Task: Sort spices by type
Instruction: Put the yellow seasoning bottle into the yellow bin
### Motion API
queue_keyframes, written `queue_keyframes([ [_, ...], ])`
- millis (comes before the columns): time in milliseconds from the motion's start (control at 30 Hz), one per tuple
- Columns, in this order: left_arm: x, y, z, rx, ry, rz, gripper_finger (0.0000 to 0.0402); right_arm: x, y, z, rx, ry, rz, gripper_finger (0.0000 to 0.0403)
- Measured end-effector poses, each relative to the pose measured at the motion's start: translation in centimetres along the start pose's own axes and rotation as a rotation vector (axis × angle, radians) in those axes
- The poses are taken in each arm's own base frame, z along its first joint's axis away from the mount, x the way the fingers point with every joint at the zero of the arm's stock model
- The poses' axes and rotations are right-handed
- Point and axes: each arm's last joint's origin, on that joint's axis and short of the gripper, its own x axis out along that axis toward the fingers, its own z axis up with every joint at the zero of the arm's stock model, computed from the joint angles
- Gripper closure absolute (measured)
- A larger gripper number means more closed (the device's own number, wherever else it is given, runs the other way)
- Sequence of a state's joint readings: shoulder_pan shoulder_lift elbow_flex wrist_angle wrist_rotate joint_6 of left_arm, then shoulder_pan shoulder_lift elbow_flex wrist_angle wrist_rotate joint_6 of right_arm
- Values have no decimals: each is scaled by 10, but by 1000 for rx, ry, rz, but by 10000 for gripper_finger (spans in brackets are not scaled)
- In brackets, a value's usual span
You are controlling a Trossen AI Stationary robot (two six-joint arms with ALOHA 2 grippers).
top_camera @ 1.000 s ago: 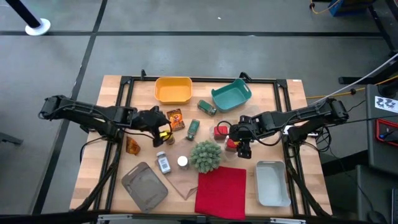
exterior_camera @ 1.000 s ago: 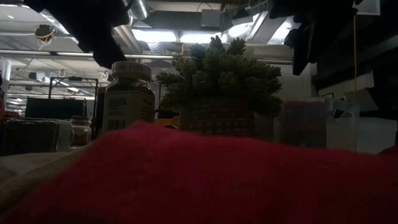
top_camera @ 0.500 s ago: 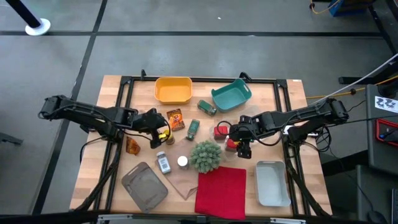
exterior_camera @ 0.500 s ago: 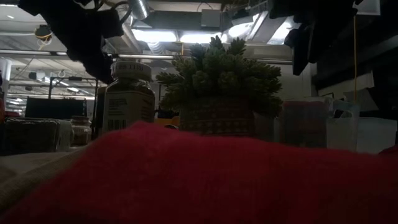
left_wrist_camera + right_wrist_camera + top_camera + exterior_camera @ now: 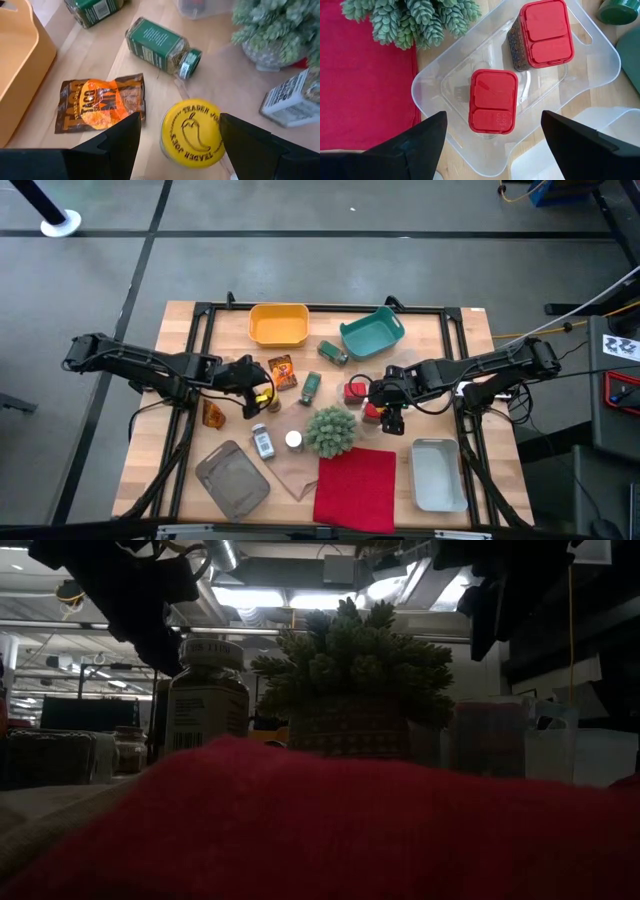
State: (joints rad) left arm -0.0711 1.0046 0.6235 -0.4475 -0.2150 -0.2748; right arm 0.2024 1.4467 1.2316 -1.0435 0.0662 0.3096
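Wooden tabletop fills my overhead feed, with bare grey floor around it. Nearest me lie a red cloth and a spiky green plant, with a clear jar lying just left of them. My left gripper hangs with its fingers spread wide, holding nothing; a yellow-lidded jar stands directly below, between the two fingers. Just beside it lie an orange foil packet and a green jar tipped on its side. My right gripper is also open and empty, poised above a clear tray where two red-lidded tins stand upright, the nearer one between the fingers. Farthest back sit a yellow bin and a teal bin.
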Motion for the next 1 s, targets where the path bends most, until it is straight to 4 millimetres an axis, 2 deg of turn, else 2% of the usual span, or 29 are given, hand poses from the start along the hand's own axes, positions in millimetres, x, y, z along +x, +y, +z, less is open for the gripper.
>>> queue_keyframes([
  [333, -1, -4, -1, -3, 14, -57, 149, 0, 0, 0, 0, -1, 0, 79],
  [1000, -1, -5, -3, 9, 18, -28, 149, 0, 0, 0, 0, -1, 0, 79],
])
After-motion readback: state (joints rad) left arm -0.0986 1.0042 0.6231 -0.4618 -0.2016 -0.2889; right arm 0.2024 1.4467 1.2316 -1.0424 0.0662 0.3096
